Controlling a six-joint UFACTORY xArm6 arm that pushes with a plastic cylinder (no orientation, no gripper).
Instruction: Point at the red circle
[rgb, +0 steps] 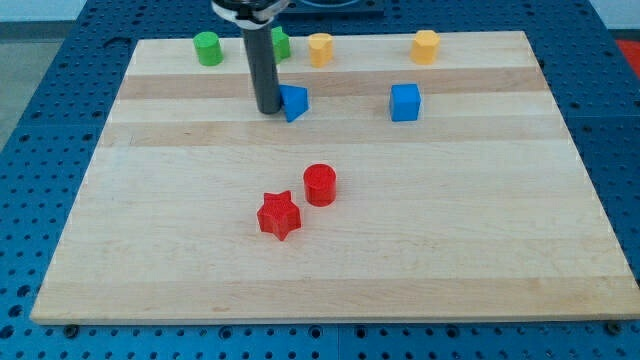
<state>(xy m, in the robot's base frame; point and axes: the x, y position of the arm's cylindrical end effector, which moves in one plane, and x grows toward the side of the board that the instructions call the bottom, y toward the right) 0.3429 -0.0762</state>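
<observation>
The red circle (320, 184) is a short red cylinder near the middle of the wooden board (150, 250). A red star (279, 215) lies just below and to the left of it, close but apart. My tip (268, 109) is at the lower end of the dark rod, in the upper part of the board, well above the red circle and a little to its left. The tip stands right beside the left edge of a blue triangular block (295, 102).
A blue cube (405, 102) sits to the right of the blue triangle. Along the view's top edge are a green cylinder (208, 48), a green block (281, 44) partly hidden behind the rod, a yellow block (320, 49) and a yellow hexagon (426, 46).
</observation>
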